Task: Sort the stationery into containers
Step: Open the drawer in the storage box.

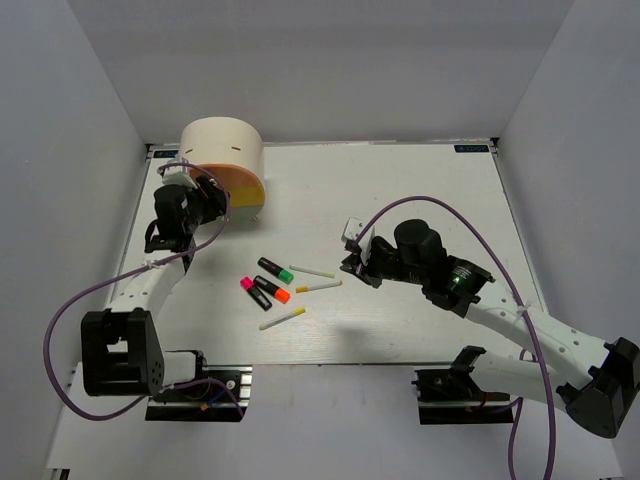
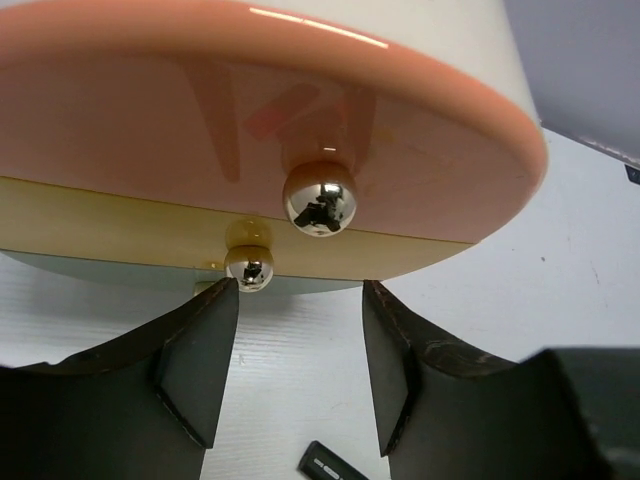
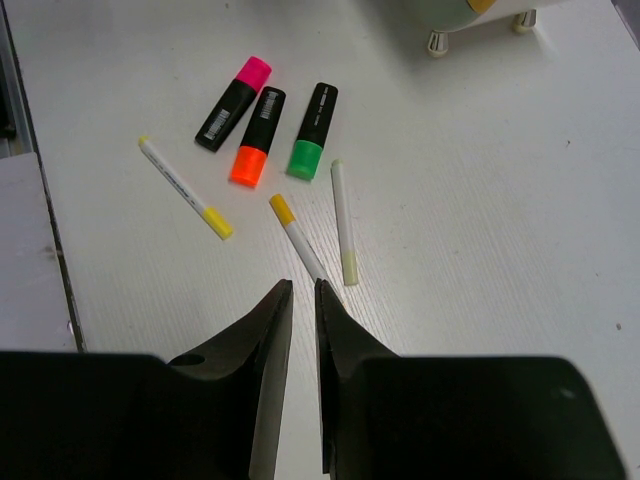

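Note:
The cream drum organiser (image 1: 222,158) stands at the back left, its orange-to-yellow face towards the table. My left gripper (image 1: 203,197) is open right in front of that face. In the left wrist view the open gripper (image 2: 300,305) sits just below a shiny knob (image 2: 319,198) on the pink drawer, and a smaller knob (image 2: 250,266) is by the left fingertip. The green (image 1: 276,269), orange (image 1: 272,290) and pink (image 1: 254,292) highlighters lie mid-table with three thin sticks (image 1: 318,287). My right gripper (image 3: 298,290) is shut and empty, above the near end of a yellow-tipped stick (image 3: 295,233). No eraser-like piece shows.
White walls close in the table on the left, back and right. The organiser's small feet (image 3: 437,41) show at the top of the right wrist view. A black highlighter end (image 2: 325,462) lies on the table under my left gripper. The table's near edge (image 3: 40,250) runs in front of the sticks.

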`<action>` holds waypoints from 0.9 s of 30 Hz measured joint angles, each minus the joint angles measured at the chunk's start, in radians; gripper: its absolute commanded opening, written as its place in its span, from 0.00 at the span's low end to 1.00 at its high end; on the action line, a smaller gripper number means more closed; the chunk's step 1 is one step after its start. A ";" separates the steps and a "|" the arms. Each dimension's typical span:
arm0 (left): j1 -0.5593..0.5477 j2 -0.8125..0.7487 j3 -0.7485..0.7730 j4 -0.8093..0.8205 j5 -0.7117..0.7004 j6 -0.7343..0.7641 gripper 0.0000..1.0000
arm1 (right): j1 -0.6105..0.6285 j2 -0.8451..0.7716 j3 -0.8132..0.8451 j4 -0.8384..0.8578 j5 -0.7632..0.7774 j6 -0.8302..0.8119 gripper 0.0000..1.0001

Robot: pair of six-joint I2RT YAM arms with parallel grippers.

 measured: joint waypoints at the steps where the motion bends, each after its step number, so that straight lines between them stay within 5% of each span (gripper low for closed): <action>1: 0.000 0.009 0.000 0.008 0.001 -0.002 0.60 | 0.000 0.000 0.000 0.000 0.000 0.000 0.21; 27: 0.000 0.116 -0.024 0.134 -0.025 -0.015 0.58 | 0.000 0.000 -0.019 0.019 0.000 -0.001 0.21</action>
